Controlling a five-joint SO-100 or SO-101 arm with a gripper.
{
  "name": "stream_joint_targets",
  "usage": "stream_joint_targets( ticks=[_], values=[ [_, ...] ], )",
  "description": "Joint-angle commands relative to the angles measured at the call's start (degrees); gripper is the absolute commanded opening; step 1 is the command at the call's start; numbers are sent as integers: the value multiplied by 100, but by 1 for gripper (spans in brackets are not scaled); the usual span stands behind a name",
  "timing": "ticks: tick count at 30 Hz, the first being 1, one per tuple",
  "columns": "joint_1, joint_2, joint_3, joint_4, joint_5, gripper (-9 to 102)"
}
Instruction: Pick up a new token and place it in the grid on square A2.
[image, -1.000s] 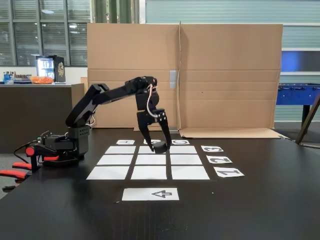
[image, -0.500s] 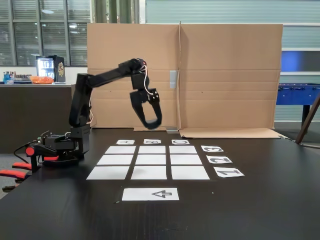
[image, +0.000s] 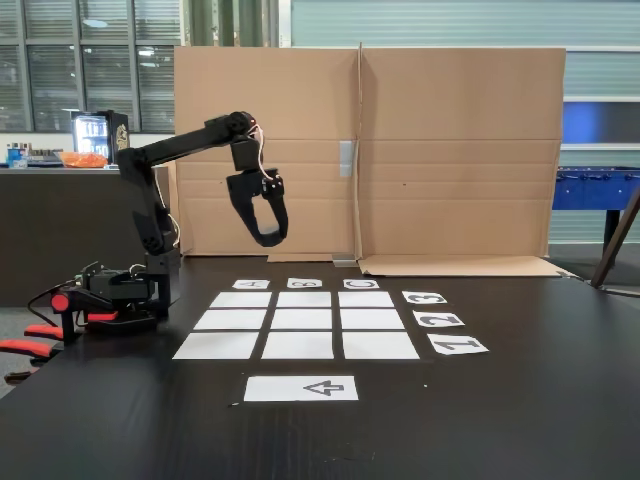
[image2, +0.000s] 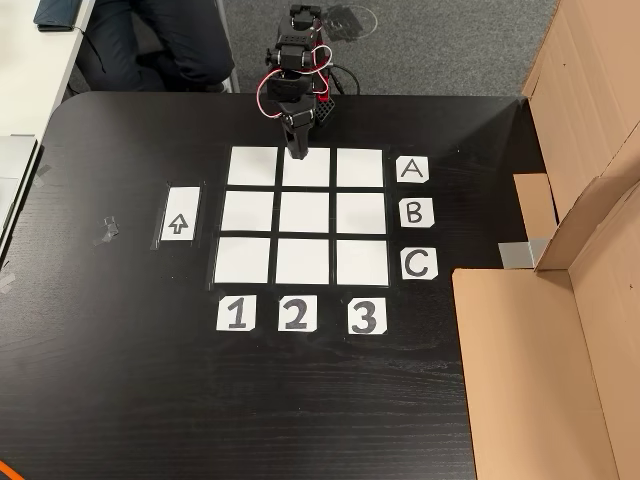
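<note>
The black two-finger gripper is seen raised high in the fixed view, hanging well above the dark table and in front of the brown cardboard screen, its fingertips curved in toward each other. From that side the jaws look nearly closed, with only a thin gap at the tips; whether the small black token is pinched there cannot be told, since black sits against black, and no token is made out on the table or the papers in either picture. In the other view, from above, the gripper is found over the top edge of the grid of nine white paper rectangles, and square A2, the middle rectangle of the row beside the white paper label A, is partly covered by it. All nine rectangles are shown bare and white in the fixed view. The white sheet printed with an arrow is placed just beside the grid on its left in the other view, and the paper number labels 1, 2 and 3 are laid in a row below it.
</note>
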Motion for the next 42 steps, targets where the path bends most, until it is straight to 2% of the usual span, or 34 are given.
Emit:
stream_joint_targets(
  ticks=[1,8,22,42],
  values=[
    [-149,448,360,-97,-114,18],
    [-308,1143,1503,-422,-562,18],
    [-334,1978,3814,-1608,-1336,18],
    [-334,2224,5212,-2487,-1582,18]
  ],
)
